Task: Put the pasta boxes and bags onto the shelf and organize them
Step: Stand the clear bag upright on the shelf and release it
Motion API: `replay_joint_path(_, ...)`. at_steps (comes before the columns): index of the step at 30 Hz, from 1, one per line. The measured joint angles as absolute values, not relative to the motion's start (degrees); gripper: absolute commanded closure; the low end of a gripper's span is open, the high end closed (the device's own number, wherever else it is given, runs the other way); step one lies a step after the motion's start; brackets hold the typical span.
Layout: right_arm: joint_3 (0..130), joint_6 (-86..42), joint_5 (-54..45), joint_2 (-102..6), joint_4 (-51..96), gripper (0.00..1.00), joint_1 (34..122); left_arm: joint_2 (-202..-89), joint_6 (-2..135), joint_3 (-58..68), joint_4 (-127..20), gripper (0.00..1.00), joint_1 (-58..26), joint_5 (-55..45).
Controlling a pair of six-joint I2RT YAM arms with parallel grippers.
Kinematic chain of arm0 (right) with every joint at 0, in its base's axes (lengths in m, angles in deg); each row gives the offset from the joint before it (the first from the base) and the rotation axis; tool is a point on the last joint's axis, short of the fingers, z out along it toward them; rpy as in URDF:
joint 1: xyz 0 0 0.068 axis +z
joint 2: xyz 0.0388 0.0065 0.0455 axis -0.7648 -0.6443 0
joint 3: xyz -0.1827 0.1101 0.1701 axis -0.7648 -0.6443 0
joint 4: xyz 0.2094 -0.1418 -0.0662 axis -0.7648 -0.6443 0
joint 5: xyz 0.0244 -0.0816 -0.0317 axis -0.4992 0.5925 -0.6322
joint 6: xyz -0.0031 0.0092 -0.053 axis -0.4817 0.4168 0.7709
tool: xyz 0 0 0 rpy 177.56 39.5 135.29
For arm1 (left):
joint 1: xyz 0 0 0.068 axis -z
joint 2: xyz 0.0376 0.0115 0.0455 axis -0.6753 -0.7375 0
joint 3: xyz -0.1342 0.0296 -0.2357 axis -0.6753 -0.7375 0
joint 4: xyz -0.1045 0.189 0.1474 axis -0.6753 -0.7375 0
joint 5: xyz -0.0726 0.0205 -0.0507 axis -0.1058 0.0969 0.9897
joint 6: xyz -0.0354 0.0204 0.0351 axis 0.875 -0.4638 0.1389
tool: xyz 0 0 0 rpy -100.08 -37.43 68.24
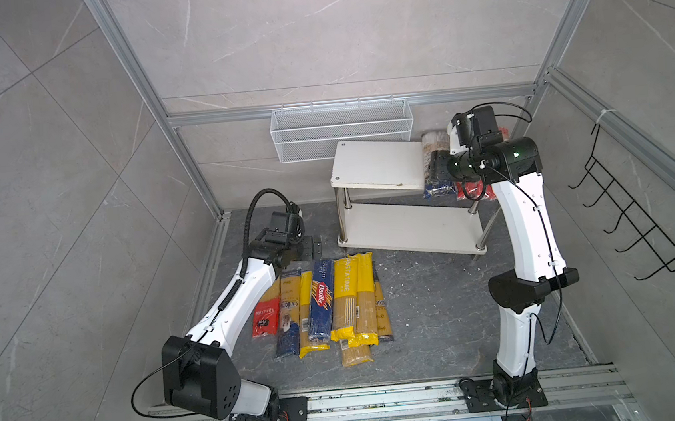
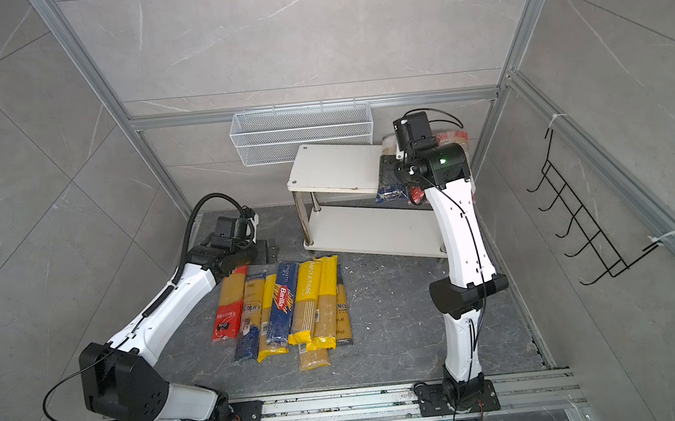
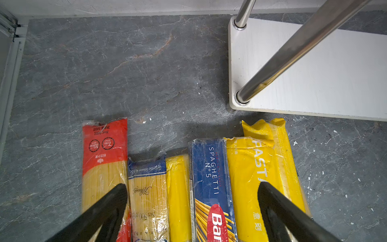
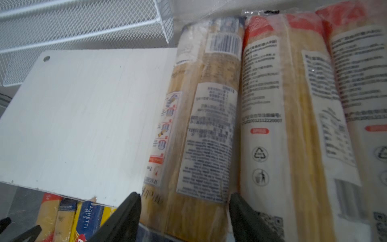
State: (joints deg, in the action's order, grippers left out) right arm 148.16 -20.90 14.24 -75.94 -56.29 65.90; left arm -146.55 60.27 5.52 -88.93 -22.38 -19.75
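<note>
Three packs are up on the shelf (image 1: 378, 166)! They lie side by side at the 3 o'clock end of the top board: a navy-ended bag (image 4: 209, 125) and, further toward 3 o'clock, two red-ended bags (image 4: 272, 104). The right gripper (image 4: 184, 194) sits over the near end of that navy-ended bag, a finger on each side and a moderate gap between them. Whether they pinch it or stand clear, I cannot tell, but the bag rests flat on the board.

The rest of the top board is bare, and so is the lower board (image 1: 412, 226).

Most of the job is ahead, I'd say. At 7 o'clock from the shelf, about eight packs lie in a row on the floor (image 1: 441, 315), the Barilla box (image 1: 323, 300) mid-row and a red bag (image 1: 265, 313) at the 9 o'clock end. The left gripper (image 3: 192, 185) hangs over the row's 12 o'clock ends, spread wide and empty.
</note>
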Motion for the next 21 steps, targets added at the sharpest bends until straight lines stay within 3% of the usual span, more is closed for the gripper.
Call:
replay_joint_path(6,148.8,-21.0,14.2,-75.9,-53.9,0.18,65.9,-147.1,60.2,6.2,-88.4,0.00,-23.1,-18.9)
replay_joint_path(7,148.8,-21.1,13.8,-75.9,-53.5,0.07,65.9,-147.2,60.2,6.3,-88.4,0.00,-23.3,-18.7)
replay_joint_path(8,148.8,-21.4,13.6,-75.8,-53.0,0.06,65.9,-147.2,60.2,6.5,-88.3,0.00,-23.3,-18.7)
replay_joint_path(21,143.6,-22.7,9.8,-66.5,-51.2,0.05,66.7,-144.7,61.0,3.9,-88.6,0.00,-23.4,-18.3)
